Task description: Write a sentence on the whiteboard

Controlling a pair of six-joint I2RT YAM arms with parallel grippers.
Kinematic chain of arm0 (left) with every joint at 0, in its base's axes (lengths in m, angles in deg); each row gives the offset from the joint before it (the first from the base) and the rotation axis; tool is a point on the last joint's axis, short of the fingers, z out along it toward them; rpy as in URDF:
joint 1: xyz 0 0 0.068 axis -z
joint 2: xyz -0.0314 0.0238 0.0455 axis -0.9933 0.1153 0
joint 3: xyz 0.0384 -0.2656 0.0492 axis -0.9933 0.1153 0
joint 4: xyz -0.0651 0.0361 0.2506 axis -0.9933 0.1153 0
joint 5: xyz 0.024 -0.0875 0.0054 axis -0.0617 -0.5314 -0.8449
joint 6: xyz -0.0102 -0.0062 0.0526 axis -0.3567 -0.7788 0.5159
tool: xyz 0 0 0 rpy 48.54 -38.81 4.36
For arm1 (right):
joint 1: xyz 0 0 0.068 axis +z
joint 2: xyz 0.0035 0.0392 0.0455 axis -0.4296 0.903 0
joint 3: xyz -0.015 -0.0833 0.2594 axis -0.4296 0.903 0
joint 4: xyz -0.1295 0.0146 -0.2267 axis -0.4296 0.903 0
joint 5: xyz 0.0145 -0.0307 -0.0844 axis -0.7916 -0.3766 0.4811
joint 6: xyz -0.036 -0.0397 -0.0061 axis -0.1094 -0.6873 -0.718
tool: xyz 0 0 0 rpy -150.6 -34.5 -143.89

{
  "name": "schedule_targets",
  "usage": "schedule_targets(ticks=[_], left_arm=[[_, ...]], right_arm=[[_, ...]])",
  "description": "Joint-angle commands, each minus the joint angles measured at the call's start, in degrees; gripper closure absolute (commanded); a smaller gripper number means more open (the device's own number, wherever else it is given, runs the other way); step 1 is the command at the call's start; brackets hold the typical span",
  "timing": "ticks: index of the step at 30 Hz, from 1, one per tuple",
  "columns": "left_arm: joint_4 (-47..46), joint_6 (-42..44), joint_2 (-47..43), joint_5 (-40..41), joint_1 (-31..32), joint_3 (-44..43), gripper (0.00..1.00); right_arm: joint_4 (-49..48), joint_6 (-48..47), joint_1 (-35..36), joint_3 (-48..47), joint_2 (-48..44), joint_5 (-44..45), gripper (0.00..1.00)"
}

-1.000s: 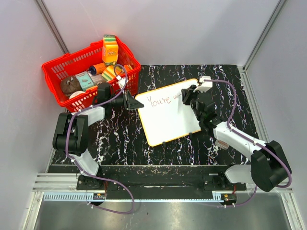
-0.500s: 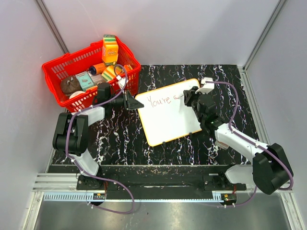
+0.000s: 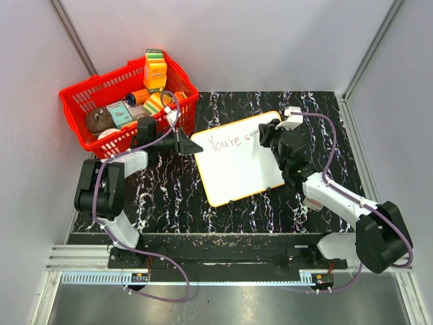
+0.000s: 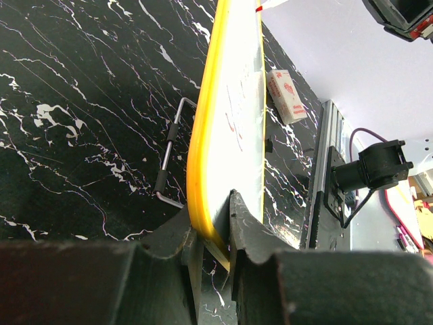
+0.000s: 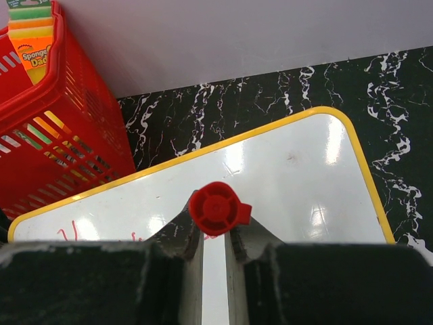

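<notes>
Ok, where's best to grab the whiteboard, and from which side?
Pinch the thin yellow rim at the left corner of the whiteboard, coming in from the left. The board is flat and thin, propped off the table on a wire stand, so one finger fits under and one over. The left end effector grips there, clear of the lettering.

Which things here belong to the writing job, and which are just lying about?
Job in hand:
- whiteboard, clamped at its edge by the left gripper
- sentence, reading "You're a"
- red marker, in the right gripper

Lying about:
- red basket and the packages in it
- small white-and-red box
</notes>
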Motion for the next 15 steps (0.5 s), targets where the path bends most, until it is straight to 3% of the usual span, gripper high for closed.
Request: schedule_targets(ticks=[1,15], left_arm=[[3.65,12.4,2.09,3.39,3.31,1.6,1.0],[3.83,12.49,2.09,3.48,3.31,1.6,1.0]], right_arm=[[-3.05,-0.38,-0.51,-2.46,1.12,1.67,1.0],[-1.73,0.32,-1.12,-1.41,1.39,0.62,1.0]])
